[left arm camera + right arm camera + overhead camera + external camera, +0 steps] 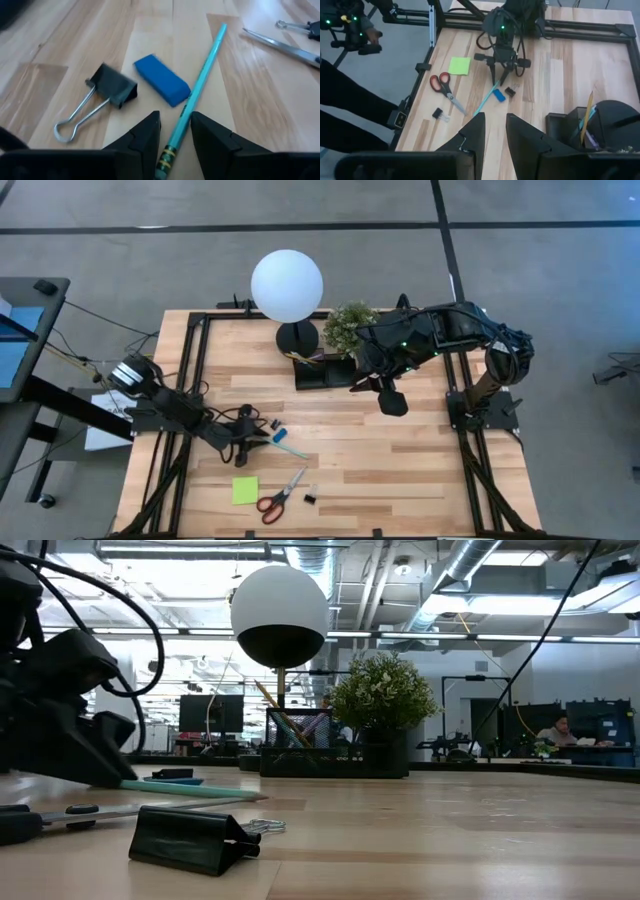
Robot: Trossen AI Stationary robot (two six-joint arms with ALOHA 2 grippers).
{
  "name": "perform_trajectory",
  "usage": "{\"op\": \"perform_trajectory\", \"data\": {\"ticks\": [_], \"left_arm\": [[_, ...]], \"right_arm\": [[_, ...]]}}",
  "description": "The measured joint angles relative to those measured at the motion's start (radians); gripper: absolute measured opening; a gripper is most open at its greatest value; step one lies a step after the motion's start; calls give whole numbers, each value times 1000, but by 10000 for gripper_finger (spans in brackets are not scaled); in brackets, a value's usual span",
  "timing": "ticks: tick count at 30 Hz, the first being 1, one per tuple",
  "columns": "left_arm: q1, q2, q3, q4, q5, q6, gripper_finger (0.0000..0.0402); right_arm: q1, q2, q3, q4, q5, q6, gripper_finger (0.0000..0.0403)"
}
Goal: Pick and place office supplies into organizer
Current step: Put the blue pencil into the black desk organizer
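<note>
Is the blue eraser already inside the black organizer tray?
No, the blue eraser lies on the bare wooden table, beside a black binder clip and the teal pencil.

Open-plan lab-office; exposed ceiling ducts (pixel 480 565), monitors (pixel 210 712), a seated person (pixel 557 730).

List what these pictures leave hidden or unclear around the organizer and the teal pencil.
- Organizer contents: high view, right arm and potted plant overhang it; low view shows only pencils sticking up.
- Teal pencil lower end: left wrist view, cut off by the edge between the left pincer fingers; contact unclear.
- Scissors: same view, handles cut off.
</note>
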Motion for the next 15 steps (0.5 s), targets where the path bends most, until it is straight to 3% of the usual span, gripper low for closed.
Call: {"op": "perform_trajectory", "data": {"ticks": [6, 10, 15], "left_arm": [[-14, 132, 5, 183, -5, -105, 112], [-61, 182, 17, 251, -38, -83, 112], [-106, 186, 114, 137, -92, -80, 112]], "right_arm": [[0, 0, 0, -17, 0, 0, 71], [0, 0, 0, -20, -1, 0, 71], [0, 0, 0, -21, -1, 0, 71]]}}
